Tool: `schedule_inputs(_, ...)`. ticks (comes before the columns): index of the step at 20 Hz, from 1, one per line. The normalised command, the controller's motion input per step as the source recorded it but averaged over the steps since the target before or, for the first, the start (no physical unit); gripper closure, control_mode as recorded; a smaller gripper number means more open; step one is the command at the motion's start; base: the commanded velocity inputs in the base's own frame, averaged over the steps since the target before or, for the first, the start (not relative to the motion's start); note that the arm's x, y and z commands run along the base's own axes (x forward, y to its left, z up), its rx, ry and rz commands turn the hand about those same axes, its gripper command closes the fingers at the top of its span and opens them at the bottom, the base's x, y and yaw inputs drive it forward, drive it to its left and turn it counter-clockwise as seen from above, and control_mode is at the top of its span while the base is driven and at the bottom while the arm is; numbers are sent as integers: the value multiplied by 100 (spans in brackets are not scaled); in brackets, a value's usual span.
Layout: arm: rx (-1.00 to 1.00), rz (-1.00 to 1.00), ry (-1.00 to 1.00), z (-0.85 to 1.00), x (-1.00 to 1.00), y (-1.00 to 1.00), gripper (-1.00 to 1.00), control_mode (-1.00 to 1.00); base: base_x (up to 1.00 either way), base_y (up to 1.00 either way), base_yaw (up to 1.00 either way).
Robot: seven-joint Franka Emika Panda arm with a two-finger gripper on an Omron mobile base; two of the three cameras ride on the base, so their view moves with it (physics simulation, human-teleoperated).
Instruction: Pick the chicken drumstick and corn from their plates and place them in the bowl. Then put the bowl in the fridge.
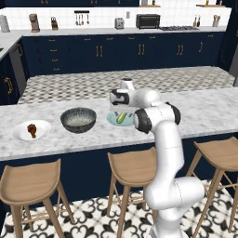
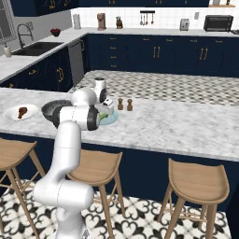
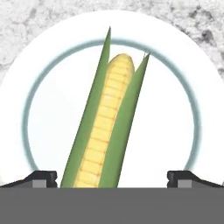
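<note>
With the hand [image 3: 112, 177] spread open over the corn [image 3: 105, 127] at frame centre, its tilted cob could slip sideways on closing.

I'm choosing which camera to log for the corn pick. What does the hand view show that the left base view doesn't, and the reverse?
Hand view alone: the corn's kernel rows and green husk blades, lying between the two open fingertips.
Left base view alone: the bowl, the chicken drumstick on its white plate, the stools.
Both: the corn on the pale blue-green plate, on the marble counter.
</note>
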Motion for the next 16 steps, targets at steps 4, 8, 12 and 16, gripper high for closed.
schedule_inputs(4, 0, 0, 3, -17, 44, 2, -100, -100, 0, 0, 0)
schedule_inputs(8, 0, 0, 9, -44, 3, 9, -100, -100, 0, 0, 0)
schedule_inputs(12, 0, 0, 8, -46, -9, 12, 100, -100, 0, 0, 0)
schedule_inputs(16, 0, 0, 1, -35, -51, 0, 100, -100, 0, 0, 0)
